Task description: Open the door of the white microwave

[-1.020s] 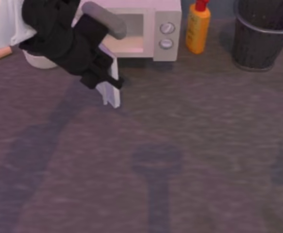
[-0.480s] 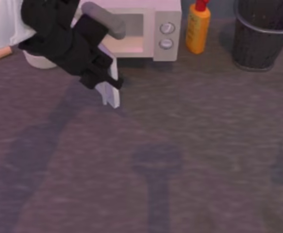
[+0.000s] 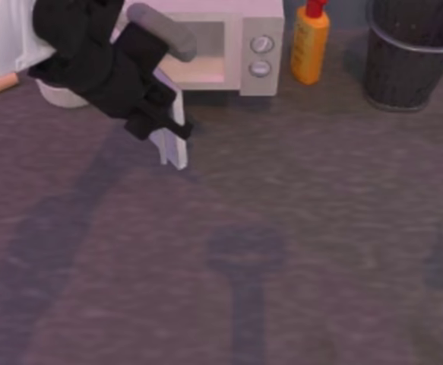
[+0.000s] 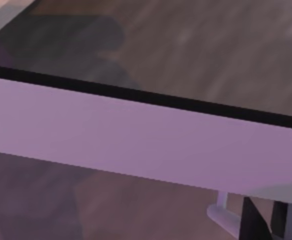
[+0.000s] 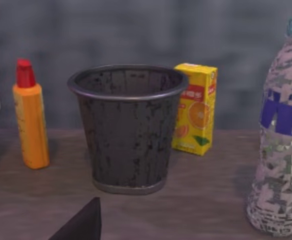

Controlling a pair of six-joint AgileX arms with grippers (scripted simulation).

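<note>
The white microwave (image 3: 240, 30) stands at the table's back, its two silver knobs (image 3: 261, 55) facing me and its pale interior showing. Its door (image 3: 177, 144) is swung out towards the table's front, seen edge-on as a narrow white panel. My left gripper (image 3: 164, 128) is shut on the door's free end, with the black arm reaching over from the back left. In the left wrist view the door (image 4: 135, 135) crosses as a broad pale band, and a dark finger (image 4: 253, 225) shows beside it. My right arm is out of the top view; a dark part of its gripper (image 5: 80, 227) shows in the right wrist view.
An orange bottle with a red cap (image 3: 310, 42) stands right of the microwave, then a dark mesh bin (image 3: 411, 53). A white bowl (image 3: 61, 95) sits left of the microwave under the arm. A juice carton (image 5: 195, 107) and a plastic bottle (image 5: 281, 140) stand right of the bin.
The left gripper and the door's free end have not moved. Nothing else has moved either.
</note>
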